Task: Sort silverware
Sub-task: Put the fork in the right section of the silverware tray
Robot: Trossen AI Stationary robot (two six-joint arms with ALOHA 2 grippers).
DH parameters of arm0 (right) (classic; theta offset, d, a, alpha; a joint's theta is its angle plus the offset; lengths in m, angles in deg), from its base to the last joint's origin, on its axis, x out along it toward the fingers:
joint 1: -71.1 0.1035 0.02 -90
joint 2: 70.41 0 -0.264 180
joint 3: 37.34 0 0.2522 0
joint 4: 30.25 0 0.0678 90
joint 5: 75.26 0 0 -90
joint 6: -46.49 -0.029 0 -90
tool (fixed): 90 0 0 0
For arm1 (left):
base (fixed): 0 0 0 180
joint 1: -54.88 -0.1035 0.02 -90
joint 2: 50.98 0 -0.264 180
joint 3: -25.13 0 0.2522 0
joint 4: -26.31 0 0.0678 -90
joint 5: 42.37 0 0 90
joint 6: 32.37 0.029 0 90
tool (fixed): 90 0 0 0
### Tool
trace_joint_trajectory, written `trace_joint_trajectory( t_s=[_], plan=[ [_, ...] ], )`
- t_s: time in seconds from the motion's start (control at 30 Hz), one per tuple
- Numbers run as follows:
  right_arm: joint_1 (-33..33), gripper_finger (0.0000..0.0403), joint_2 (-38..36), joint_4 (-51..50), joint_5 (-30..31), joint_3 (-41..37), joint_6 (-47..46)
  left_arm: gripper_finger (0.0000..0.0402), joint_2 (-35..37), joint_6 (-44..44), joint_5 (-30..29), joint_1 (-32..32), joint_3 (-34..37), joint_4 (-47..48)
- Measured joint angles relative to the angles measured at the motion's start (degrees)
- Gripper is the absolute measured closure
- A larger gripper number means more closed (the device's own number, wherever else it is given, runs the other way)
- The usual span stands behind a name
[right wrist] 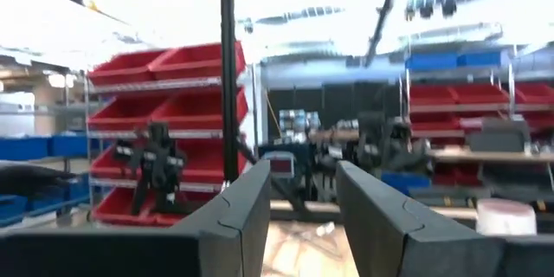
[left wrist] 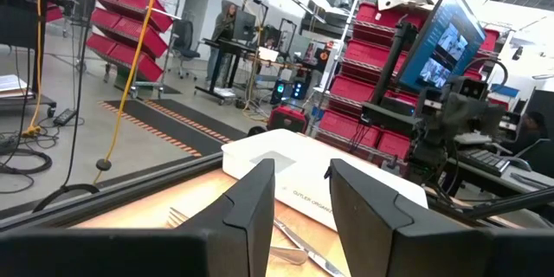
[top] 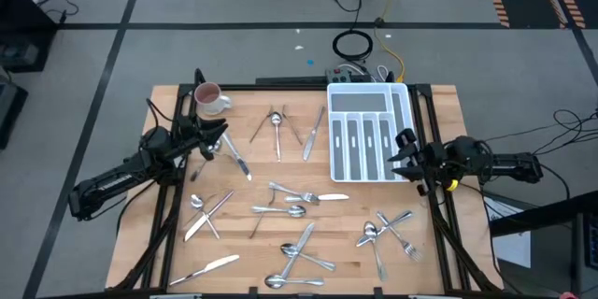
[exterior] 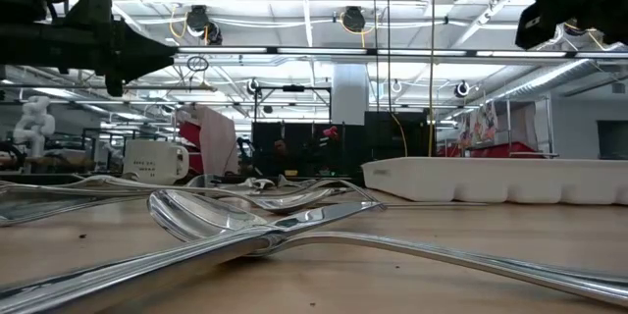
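Observation:
The silverware lies scattered flat on the wooden table: a spoon, fork and knife toward the far side, a group in the middle, more near the front edge, and a cluster at the right. Close up, it fills the low view's foreground. My left gripper hovers open above the table's left side, near the mug; its wrist view shows empty fingers. My right gripper hovers open at the tray's right edge, with nothing between its fingers.
A white compartmented tray stands at the far right of the table and shows again in the low view. A white-and-pink mug stands at the far left corner. A knife lies just below my left gripper. Black frame rails run along both table sides.

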Motion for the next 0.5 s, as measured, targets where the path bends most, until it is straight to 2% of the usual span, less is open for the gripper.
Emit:
trace_joint_trajectory(
  t_s=[0.23,0.43,0.5],
  plan=[
    [0.0,0.0277,0.0,7.4,0.7,0.1,-6.6,0.0284,0.0,0.0,0.0,0.0,0.0,0.0],
    [0.0,0.0277,0.0,11.7,7.7,0.1,-11.9,0.0284,0.0,0.1,-0.3,0.0,0.0,-0.3],
    [0.0,0.0277,0.0,12.9,8.0,0.1,-12.1,0.0284,0.0,0.0,-0.4,0.0,0.0,-1.4]
  ],
)
